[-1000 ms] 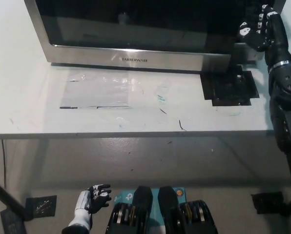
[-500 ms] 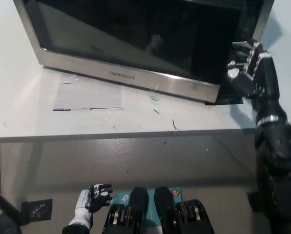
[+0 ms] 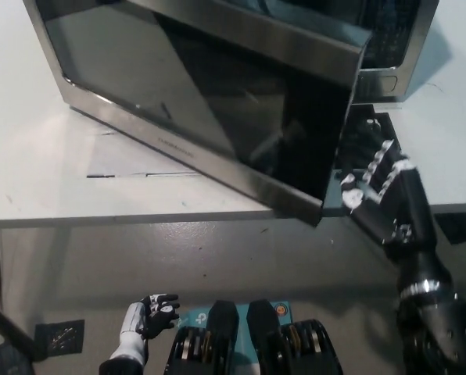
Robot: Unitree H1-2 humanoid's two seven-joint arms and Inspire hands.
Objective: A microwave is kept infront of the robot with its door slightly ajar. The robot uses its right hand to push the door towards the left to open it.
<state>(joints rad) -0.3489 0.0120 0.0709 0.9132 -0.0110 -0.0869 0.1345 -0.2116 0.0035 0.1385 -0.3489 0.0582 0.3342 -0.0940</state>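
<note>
Left hand: the white left hand [image 3: 151, 316] rests low at the lower left, below the worktop edge and above the floor, with nothing in it; its fingers are loosely curled, a little apart.
Floor: grey floor [image 3: 241, 262] shows between the robot and the worktop; a dark square patch [image 3: 65, 332] lies on it at the lower left.
Right hand: the black right hand [image 3: 374, 187] comes up from the bottom right, fingers spread and raised, holding nothing; it sits just beside the free right edge of the door, at the front edge of the worktop. Whether the fingers touch the door edge cannot be told.
Door: the microwave door [image 3: 209, 109], dark glass in a steel frame, stands swung out at an angle, its lower right corner reaching past the worktop edge.
Worktop: the white worktop [image 3: 37, 180] carries the microwave; a clear taped sheet [image 3: 131, 160] lies on it under the door's left part.
Microwave: the microwave body [image 3: 393, 47] sits at the far top, its cavity open behind the door.
</note>
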